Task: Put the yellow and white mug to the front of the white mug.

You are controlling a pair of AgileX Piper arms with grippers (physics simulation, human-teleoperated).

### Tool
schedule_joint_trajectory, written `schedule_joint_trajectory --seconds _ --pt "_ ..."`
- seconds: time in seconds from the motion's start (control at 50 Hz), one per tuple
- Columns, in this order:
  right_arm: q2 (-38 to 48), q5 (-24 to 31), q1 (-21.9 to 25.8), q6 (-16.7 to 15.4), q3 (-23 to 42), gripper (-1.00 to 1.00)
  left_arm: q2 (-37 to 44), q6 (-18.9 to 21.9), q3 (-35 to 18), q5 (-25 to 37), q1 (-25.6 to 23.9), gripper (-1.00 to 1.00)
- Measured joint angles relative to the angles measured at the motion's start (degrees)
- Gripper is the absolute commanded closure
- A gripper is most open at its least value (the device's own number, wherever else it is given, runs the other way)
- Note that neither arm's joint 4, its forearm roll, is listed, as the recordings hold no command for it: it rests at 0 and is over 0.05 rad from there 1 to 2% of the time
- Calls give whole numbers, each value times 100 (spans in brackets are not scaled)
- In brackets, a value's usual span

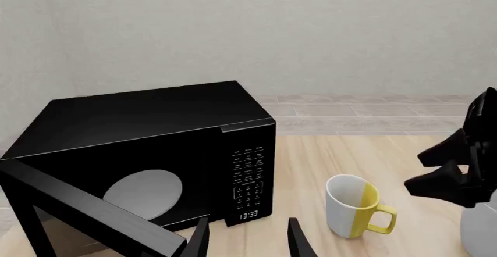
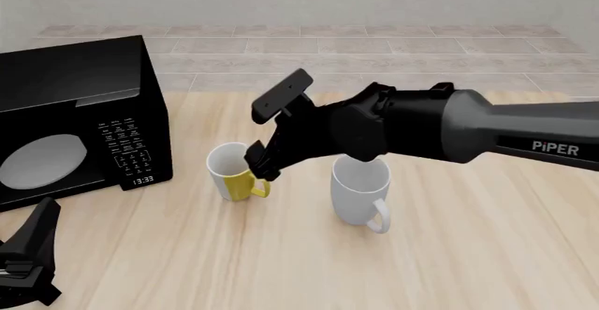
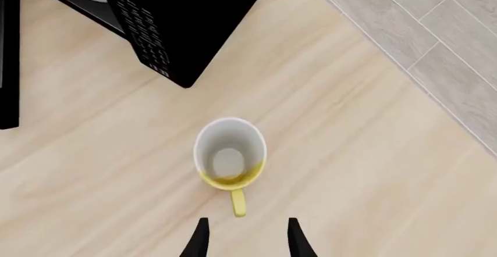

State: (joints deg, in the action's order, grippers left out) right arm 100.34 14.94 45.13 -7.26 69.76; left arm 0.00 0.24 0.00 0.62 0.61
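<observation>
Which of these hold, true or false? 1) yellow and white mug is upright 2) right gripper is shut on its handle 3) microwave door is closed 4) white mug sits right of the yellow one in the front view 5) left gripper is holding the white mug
1) True. The yellow and white mug stands upright on the table.
2) False. The right gripper is open, above the handle and not touching it.
3) False. The microwave has its door swung open.
4) True. The white mug stands to the right of it, apart.
5) False. The left gripper is open and empty, near the microwave.
</observation>
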Motion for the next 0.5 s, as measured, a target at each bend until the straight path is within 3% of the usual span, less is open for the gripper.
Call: schedule_joint_trajectory --seconds 0.5 --pt "539 -305 -1 104 33 -100 0 0 0 0 0 -100"
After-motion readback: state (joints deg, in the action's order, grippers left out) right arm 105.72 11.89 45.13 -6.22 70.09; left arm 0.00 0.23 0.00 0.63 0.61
